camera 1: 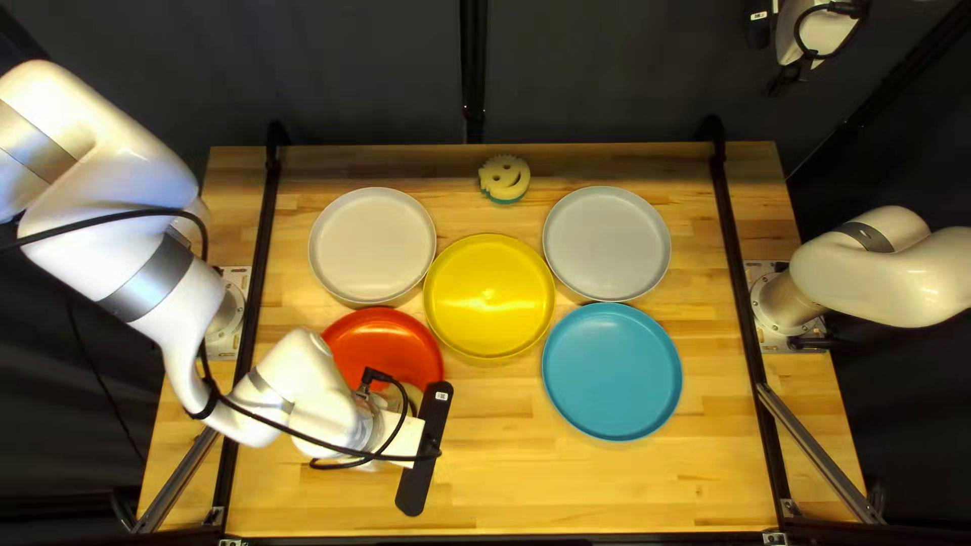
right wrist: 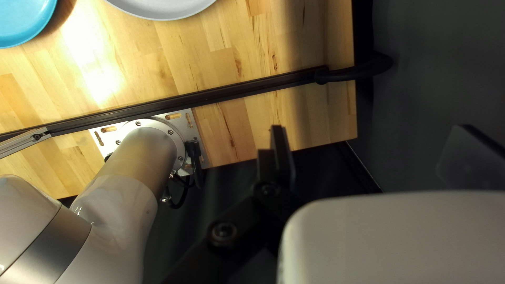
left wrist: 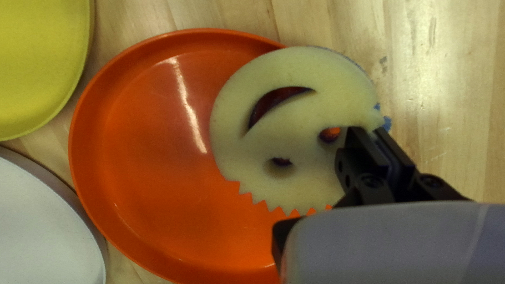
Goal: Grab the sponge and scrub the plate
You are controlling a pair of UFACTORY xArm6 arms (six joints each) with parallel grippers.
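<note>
With my left gripper [left wrist: 372, 130] pinching the sponge [left wrist: 294, 121] at the red plate [left wrist: 142, 158]'s near edge, and my right gripper [right wrist: 372, 129] spread wide, scrubbing seems next: press softly and rub around.

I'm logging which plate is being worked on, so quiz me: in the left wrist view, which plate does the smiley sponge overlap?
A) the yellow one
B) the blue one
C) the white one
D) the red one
D: the sponge, held at its edge by my left gripper, covers part of the red plate, while the yellow plate and white plate show apart from it.
</note>
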